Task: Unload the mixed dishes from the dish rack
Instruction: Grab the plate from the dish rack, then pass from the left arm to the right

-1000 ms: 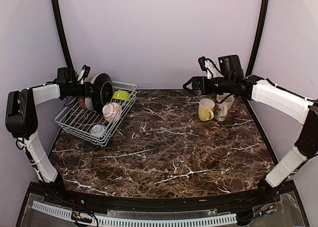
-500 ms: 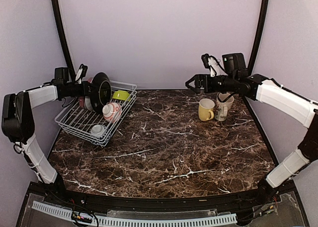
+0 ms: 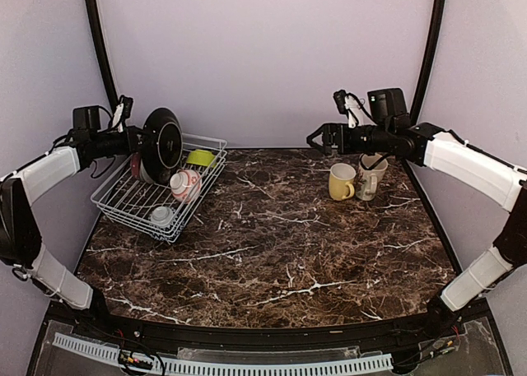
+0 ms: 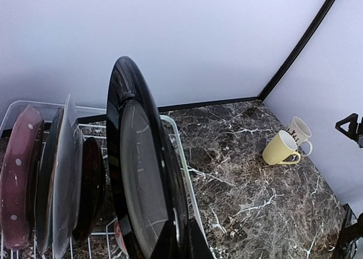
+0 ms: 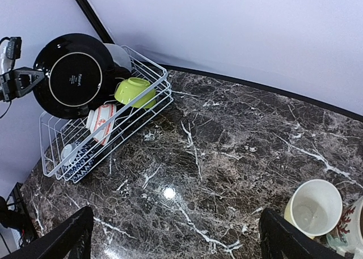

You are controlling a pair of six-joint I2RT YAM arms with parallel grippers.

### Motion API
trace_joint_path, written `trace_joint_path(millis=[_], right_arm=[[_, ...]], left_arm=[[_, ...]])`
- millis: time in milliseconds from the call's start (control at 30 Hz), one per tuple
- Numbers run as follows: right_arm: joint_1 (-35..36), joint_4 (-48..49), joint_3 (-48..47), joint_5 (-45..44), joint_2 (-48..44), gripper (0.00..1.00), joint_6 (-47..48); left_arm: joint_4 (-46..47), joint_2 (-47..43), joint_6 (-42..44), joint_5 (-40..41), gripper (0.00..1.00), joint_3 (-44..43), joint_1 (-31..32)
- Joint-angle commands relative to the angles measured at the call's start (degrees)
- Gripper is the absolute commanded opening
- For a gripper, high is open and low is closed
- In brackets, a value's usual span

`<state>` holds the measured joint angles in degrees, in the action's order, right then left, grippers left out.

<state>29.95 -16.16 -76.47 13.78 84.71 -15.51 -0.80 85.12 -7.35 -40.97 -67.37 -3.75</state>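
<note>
My left gripper (image 3: 138, 136) is shut on the rim of the black plate (image 3: 162, 140), held upright and lifted above the white wire dish rack (image 3: 132, 214). In the left wrist view the black plate (image 4: 142, 174) fills the middle, with a white-dotted maroon plate, a clear plate and dark plates (image 4: 20, 174) still standing in the rack to its left. The rack also holds a lime-green bowl (image 3: 200, 157), a red-and-white bowl (image 3: 184, 183) and a striped small bowl (image 3: 161, 215). The yellow mug (image 3: 341, 182) and cream patterned mug (image 3: 372, 175) stand on the table at the right. My right gripper (image 3: 315, 139) is open and empty above the table's back.
The dark marble table (image 3: 280, 244) runs from the rack to the mugs. Lilac walls close the back and sides. Black frame posts (image 3: 98, 47) stand at both back corners.
My left gripper has raised the black plate up and a little left, out of the rack. My right arm rose slightly and has since held still.
</note>
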Motion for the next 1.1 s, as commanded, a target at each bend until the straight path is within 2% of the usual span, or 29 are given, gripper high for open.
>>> trace_joint_path(millis=[0, 300, 433, 600, 800, 1067], right_arm=[[-0.2, 0.6, -0.9, 0.7, 1.1, 0.99, -1.4], [-0.1, 0.0, -0.8, 2.4, 1.9, 0.99, -6.4], [0.5, -2.9, -3.3, 4.6, 4.0, 0.99, -9.1], [1.2, -3.5, -4.6, 7.6, 5.7, 0.99, -12.8], [1.2, -3.8, -4.5, 10.2, 6.9, 0.99, -22.4], [1.3, 3.6, -2.2, 17.3, 10.7, 0.99, -33.3]], left_arm=[[9.9, -8.9, -2.0, -2.6, 0.01, 1.0, 0.4], [13.2, -19.3, -3.6, -0.5, 0.01, 5.5, 1.7], [9.7, -22.3, 2.0, 6.4, 0.01, 6.2, 9.5], [5.9, -23.6, 8.8, 14.3, 0.01, 6.7, 22.3], [0.3, -22.4, 17.8, 25.9, 0.01, 6.6, 34.5], [-5.4, -16.7, 32.5, 48.4, 0.01, 6.5, 51.4]])
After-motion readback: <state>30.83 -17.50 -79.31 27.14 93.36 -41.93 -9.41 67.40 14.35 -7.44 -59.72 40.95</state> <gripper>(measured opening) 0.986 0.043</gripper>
